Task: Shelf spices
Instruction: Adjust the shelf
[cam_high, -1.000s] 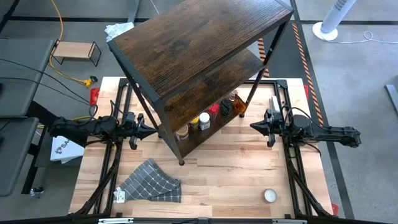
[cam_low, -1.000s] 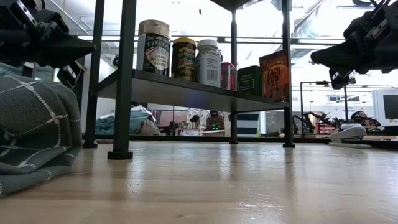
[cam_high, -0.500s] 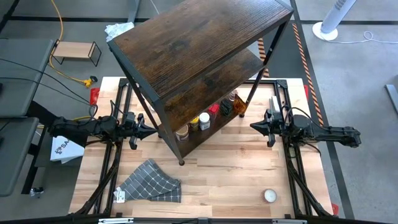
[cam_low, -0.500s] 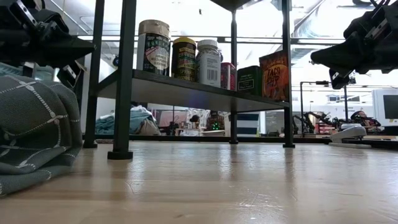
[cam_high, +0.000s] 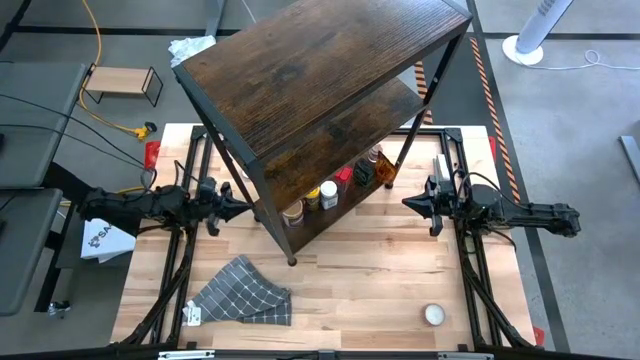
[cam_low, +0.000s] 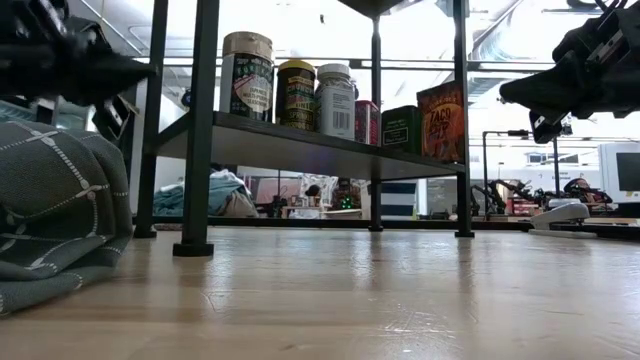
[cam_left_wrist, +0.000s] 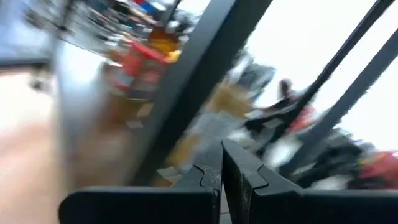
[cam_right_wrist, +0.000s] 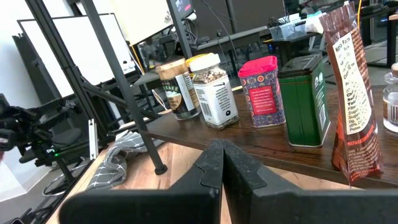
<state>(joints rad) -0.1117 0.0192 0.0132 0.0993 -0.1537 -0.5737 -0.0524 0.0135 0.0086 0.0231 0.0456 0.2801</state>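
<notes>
Mostly hidden spices (cam_high: 322, 193) under shelf (cam_high: 300, 70), left claw (cam_high: 244, 208) blurred, right claw (cam_high: 408, 203), both pressed together

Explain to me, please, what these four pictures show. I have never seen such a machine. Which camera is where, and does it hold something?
This is a robot with two dark arms at a light wooden table. One picture looks down from above, one looks level along the table top, and two come from cameras on the wrists. The left gripper and the right gripper hang at either side of the tall dark-brown wooden shelf on a thin black frame. Both are shut and hold nothing. The small spice jars, a green tin and a packet stand in a row on the lowest board. On the table lie a grey checked cloth and a small round white thing.
</notes>
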